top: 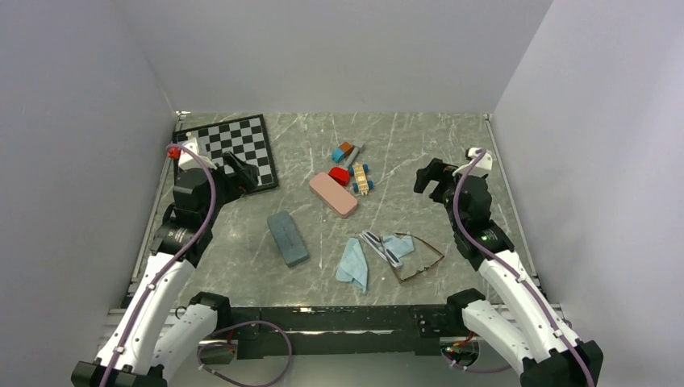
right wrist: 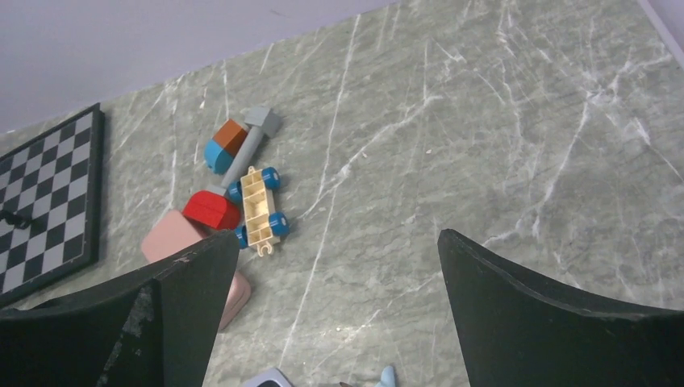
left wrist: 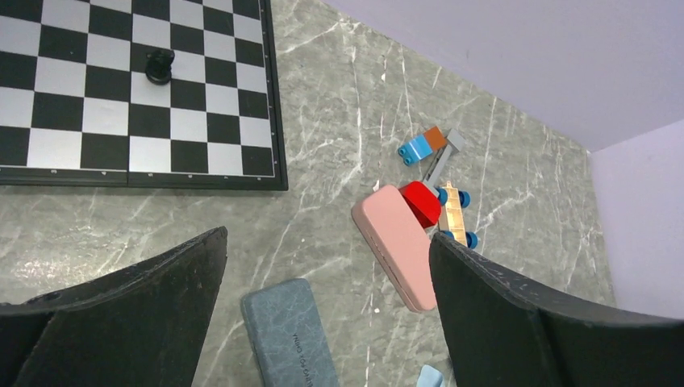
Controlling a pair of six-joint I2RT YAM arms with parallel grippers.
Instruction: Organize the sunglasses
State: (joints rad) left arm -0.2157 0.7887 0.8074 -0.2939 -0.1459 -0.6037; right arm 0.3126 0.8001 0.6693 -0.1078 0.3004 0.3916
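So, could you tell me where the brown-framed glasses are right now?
In the top view, the brown glasses lie near the front, right of centre, just right of the white pair and a blue cloth.

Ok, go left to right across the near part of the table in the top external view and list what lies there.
Slate-blue oblong case → crumpled light blue cloth → pale white-grey sunglasses with dark lenses → thin reddish-brown framed glasses.
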